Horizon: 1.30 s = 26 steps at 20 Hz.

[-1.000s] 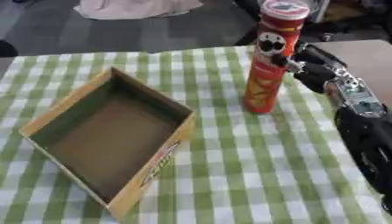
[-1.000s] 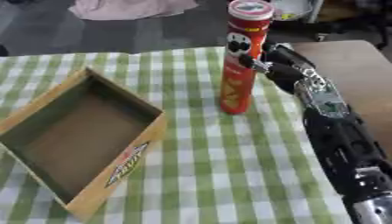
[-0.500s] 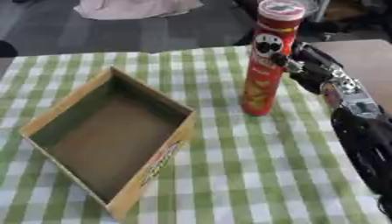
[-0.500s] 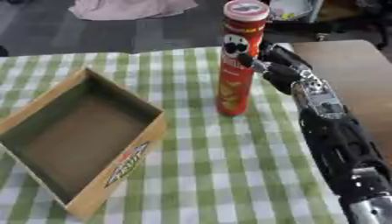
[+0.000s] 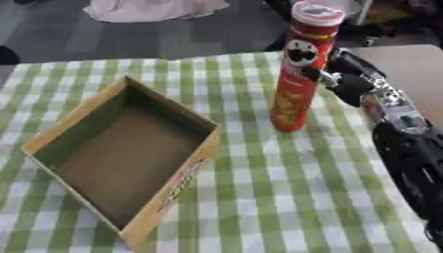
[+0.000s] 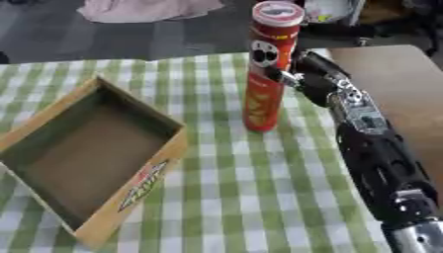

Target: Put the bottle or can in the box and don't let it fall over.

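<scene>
The tall red can (image 5: 298, 69) stands upright on the green checked tablecloth (image 5: 286, 197), right of centre in the upper part of the frame, just right of the open cardboard box (image 5: 121, 158). The right hand (image 6: 313, 81) comes in from the right edge and curls its fingers round the can's middle, a finger showing across its front. Holding it around mid-height rather than near the lid probably makes sense for so tall and narrow a thing: it gives more control over tilt when the can is lifted over the box wall. The box lies at centre left, its mouth up and nothing inside, its near wall bearing a printed logo. The left hand shows in neither view.

Against the pictures from a second ago, the can stands at about the same spot on the cloth, upright as before, and the hand has closed no further round it. The box has not moved. I judge the lift has not yet begun.
</scene>
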### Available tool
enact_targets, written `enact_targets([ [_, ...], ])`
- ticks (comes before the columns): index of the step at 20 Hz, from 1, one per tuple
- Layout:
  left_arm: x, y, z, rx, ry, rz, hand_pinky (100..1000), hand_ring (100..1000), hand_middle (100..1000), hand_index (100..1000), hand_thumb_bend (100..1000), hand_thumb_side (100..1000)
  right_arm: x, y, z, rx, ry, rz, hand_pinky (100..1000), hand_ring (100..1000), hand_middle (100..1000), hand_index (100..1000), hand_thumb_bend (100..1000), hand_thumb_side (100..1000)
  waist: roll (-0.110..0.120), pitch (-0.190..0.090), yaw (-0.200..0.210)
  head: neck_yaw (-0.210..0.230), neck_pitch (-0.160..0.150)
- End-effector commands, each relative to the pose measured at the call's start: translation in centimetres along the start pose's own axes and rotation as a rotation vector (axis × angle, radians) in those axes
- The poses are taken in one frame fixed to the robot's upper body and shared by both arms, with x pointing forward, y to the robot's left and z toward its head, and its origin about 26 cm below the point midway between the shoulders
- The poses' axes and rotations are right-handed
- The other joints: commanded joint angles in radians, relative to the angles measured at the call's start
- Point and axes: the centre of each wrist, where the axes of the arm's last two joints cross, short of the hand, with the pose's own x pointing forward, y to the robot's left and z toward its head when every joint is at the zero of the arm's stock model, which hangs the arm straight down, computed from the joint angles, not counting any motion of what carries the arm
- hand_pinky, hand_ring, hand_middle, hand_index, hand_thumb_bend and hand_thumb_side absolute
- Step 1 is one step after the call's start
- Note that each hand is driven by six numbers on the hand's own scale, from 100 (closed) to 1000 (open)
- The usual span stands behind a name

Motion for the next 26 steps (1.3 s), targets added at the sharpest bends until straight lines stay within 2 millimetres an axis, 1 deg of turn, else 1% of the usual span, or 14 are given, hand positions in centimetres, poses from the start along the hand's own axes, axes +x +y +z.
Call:
enact_targets([
  [1, 0.64, 0.34, -0.42, 0.005, -0.021, -0.007, 1000, 626, 849, 772, 100, 698, 1.38, -1.01, -0.08, -0.006, 0.008, 0.067, 819, 1000, 1000, 1000, 488, 256, 0.000, -0.019, 0.001, 0.000, 0.000],
  [11, 0.58, 0.33, -0.39, 0.004, -0.017, -0.003, 1000, 624, 849, 772, 100, 698, 1.38, -0.77, -0.31, -0.028, 0.027, 0.098, 807, 1000, 1000, 1000, 488, 308, 0.004, -0.021, -0.002, -0.001, 0.000],
  [22, 0.65, 0.31, -0.48, 0.002, -0.018, -0.002, 1000, 625, 849, 772, 100, 694, 1.03, -0.28, -0.63, -0.012, 0.046, 0.107, 820, 1000, 1000, 1000, 473, 353, 0.000, -0.021, 0.000, -0.003, 0.000],
  [26, 0.64, 0.33, -0.50, 0.004, -0.017, -0.001, 1000, 625, 849, 772, 100, 693, 1.01, -0.14, -0.71, 0.021, 0.026, 0.101, 830, 1000, 1000, 1000, 449, 406, -0.001, -0.022, 0.000, -0.003, -0.002],
])
